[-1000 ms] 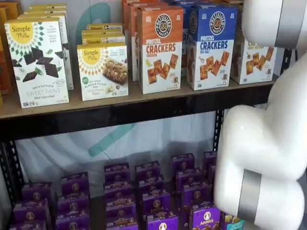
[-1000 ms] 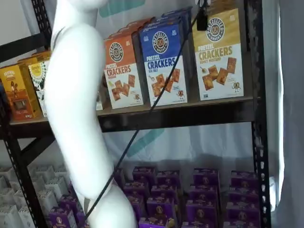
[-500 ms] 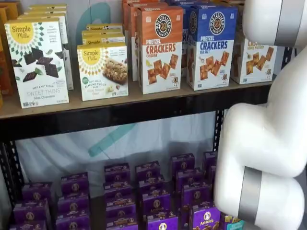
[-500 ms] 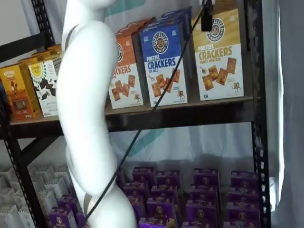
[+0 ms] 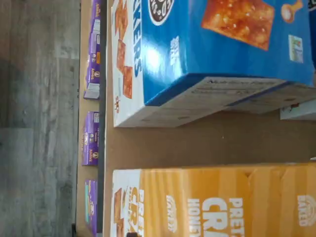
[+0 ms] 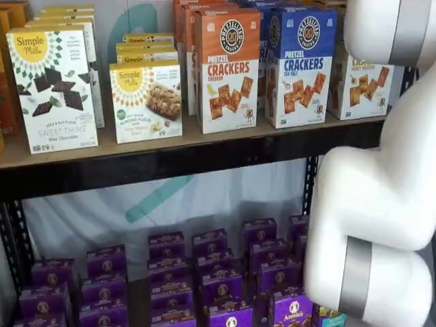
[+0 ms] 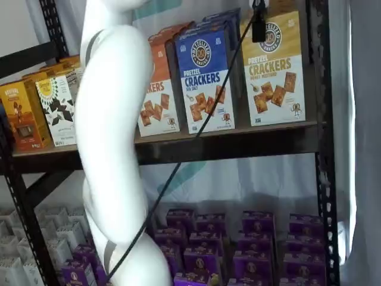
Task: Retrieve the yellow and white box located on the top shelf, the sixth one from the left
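Note:
The yellow and white box (image 7: 274, 71) stands upright at the right end of the top shelf (image 7: 238, 144), next to the blue sea salt box (image 7: 205, 77). In a shelf view its lower white part (image 6: 360, 85) shows behind my white arm. In the wrist view its yellow top (image 5: 212, 202) lies close below the camera, a gap of brown board away from the blue box (image 5: 207, 54). My gripper (image 7: 259, 27) shows only as a black finger with a cable at the view's top edge, in front of the yellow box's upper left corner. I cannot tell whether it is open.
An orange cheddar box (image 6: 228, 68) stands left of the blue box (image 6: 300, 65), and white Simple Mills boxes (image 6: 145, 101) stand further left. Small purple boxes (image 6: 221, 279) fill the lower level. My white arm (image 7: 113, 137) crosses the front of the rack, whose black post (image 7: 321, 119) stands at the right.
My arm has swung a little to the right in front of the shelves, and the black finger has shifted slightly right towards the yellow box. The boxes have not moved.

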Controlling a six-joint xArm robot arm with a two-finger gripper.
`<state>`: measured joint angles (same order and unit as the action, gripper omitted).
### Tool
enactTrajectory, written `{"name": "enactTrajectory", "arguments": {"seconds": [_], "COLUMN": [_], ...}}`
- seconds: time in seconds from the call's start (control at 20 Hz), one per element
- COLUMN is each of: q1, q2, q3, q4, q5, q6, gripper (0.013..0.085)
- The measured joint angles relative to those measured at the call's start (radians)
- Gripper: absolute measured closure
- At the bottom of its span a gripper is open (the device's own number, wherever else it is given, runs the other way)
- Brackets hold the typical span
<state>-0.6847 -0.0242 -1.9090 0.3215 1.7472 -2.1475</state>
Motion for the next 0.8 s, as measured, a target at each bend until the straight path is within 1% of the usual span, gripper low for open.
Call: {"name": "enactTrajectory", "arguments": {"seconds": [0.55, 0.8], "q1": [0.059, 0.074], "q2": [-0.002, 0.023], "q3": [-0.010, -0.061], "q4": [-0.104, -0.131], "q5": [0.037, 0.096], "q6": [0.023, 0.036], "gripper": [0.0130, 0.0130]}}
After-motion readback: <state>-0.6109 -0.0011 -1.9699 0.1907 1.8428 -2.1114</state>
